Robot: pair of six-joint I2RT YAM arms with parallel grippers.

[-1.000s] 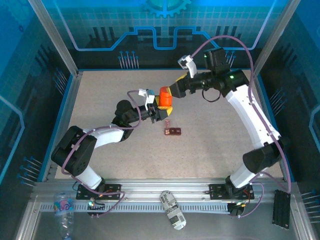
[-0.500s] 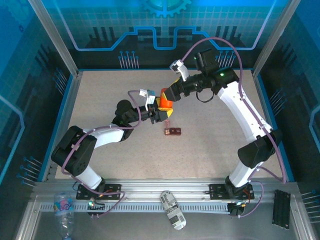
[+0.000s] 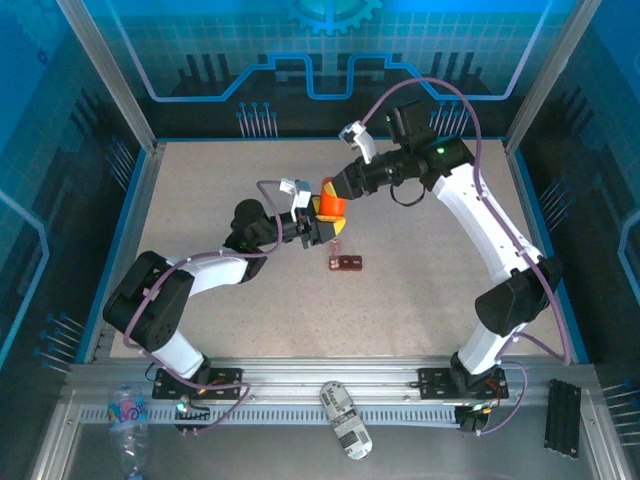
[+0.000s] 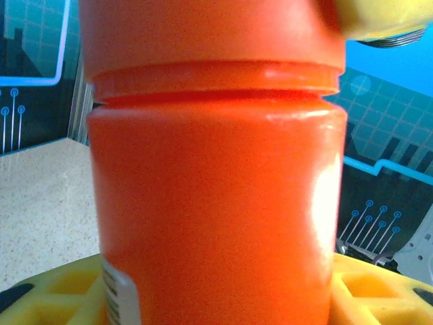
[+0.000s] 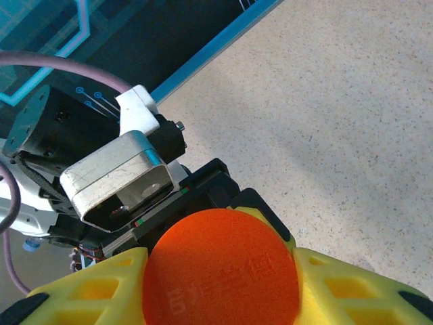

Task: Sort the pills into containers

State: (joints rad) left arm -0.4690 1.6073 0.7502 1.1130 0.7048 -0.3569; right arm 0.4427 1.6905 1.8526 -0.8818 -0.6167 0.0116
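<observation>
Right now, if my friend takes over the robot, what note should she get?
Left gripper: shut on the orange bottle, near the middle of the table.
Right gripper: fingers closed on the bottle's cap.
Box: flat on the table, a little nearer the arm bases than the bottle, nothing touching it.
Done: both grippers have hold of the bottle.
Left: get the cap off, then sort the pills into the box.

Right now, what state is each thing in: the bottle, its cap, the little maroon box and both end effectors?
orange bottle: upright, gripped by its body.
cap: on the bottle, not yet off.
left end effector: shut on the orange bottle.
right end effector: closed on the cap from above.
maroon box: flat on the table, apart from both arms; contents too small to tell.
</observation>
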